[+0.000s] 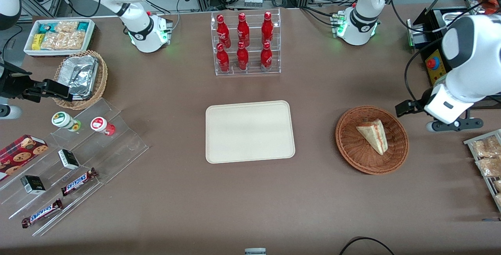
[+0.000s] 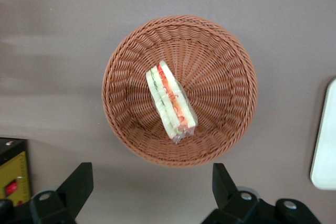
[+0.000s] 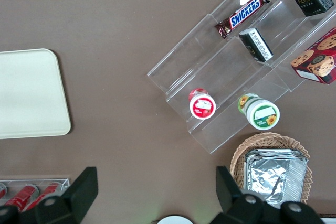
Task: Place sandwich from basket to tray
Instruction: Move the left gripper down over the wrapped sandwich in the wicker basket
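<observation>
Sandwich lies in the reddish-brown basket, toward the working arm's end of the worktop. End effector hovers above the basket, fingers spread wide, gripping nothing. Cream tray sits bare beside the basket, well apart from it.

Brown table seen from above; a cream tray with rounded corners; a clear stepped rack holding a Snickers bar, small dark boxes, two capped cups; beside the rack, a tan wicker basket holding a foil container.
</observation>
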